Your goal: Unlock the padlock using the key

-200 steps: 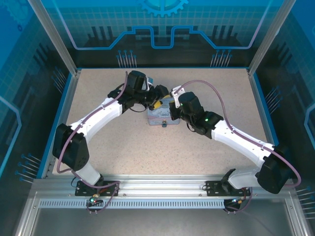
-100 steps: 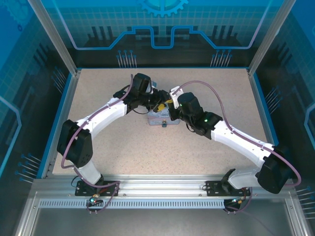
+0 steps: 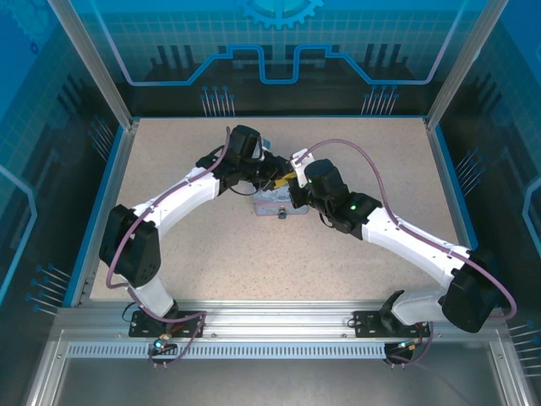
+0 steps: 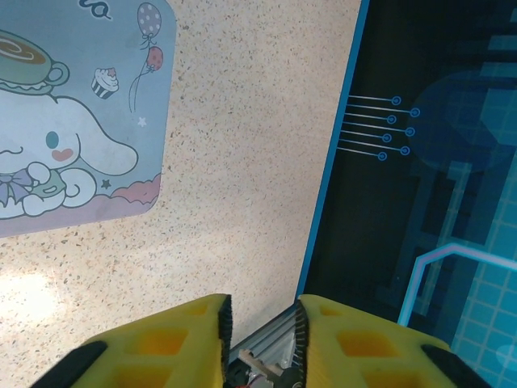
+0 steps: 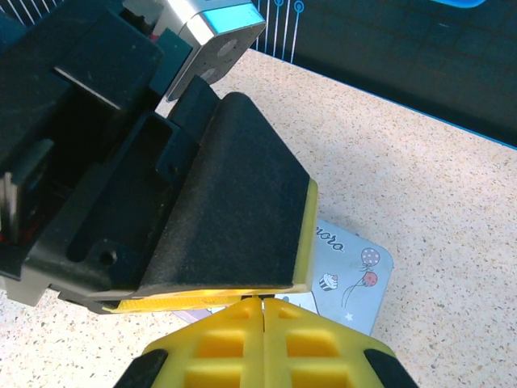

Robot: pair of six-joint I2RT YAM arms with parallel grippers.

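Right gripper point(image 5: 262, 311) pads pressed flat together; left gripper point(image 4: 260, 323) gap narrow, ribbed metal piece point(image 4: 262, 352) showing in it, grip unclear. Both meet upper centre of top view over tin point(image 4: 73, 121); padlock, key too small to locate. Bare table point(image 4: 242, 162) around tin edge, blue rim point(image 4: 327, 186) right of centre

The tin point(image 3: 270, 205) lies flat on the bench point(image 3: 211, 245), near the middle and slightly toward the far side. The two arms reach in from the near corners and meet over the tin's far edge. The left gripper point(image 4: 260, 315) comes in from the left, with the tin ahead to its left. The right gripper point(image 5: 262, 314) sits just beside the left one, with the tin beyond it to the right.
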